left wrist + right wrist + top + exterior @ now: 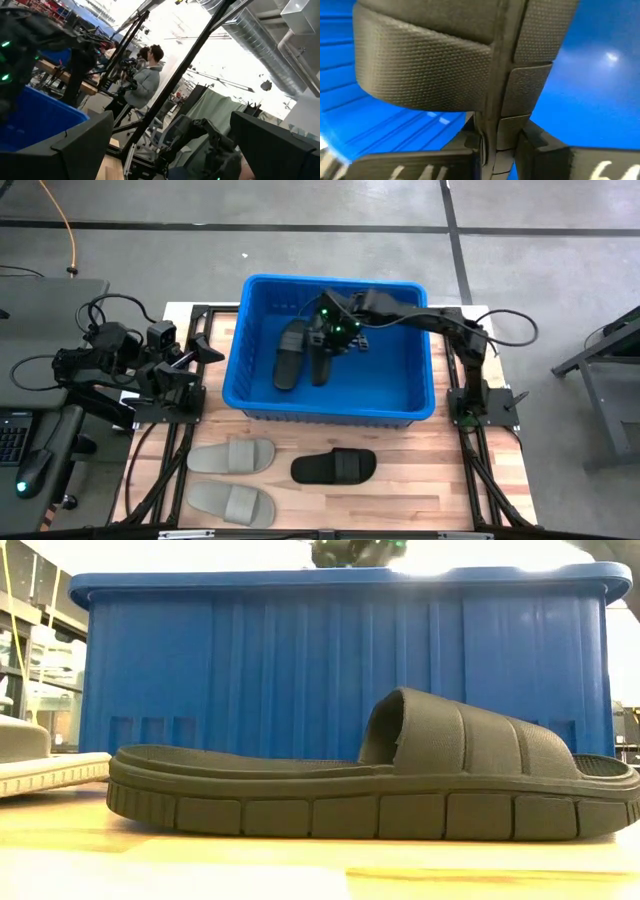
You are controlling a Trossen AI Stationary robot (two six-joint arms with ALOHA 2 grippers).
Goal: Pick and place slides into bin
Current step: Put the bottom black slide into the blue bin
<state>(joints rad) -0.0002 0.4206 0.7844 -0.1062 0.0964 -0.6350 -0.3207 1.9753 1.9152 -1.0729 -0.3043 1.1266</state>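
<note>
Right gripper (322,343) reaches inside the blue bin (420,395), fingers pinching a black sandal (445,55); another black sandal (289,355) lies beside it. Left gripper (205,352) waits outside the bin w/ fingers spread.

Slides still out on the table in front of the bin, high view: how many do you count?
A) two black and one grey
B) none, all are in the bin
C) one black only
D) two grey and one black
D: on the wooden table lie two grey slides and one black slide, all outside the bin, while the right claw holds another black slide over the inside of it.
</note>
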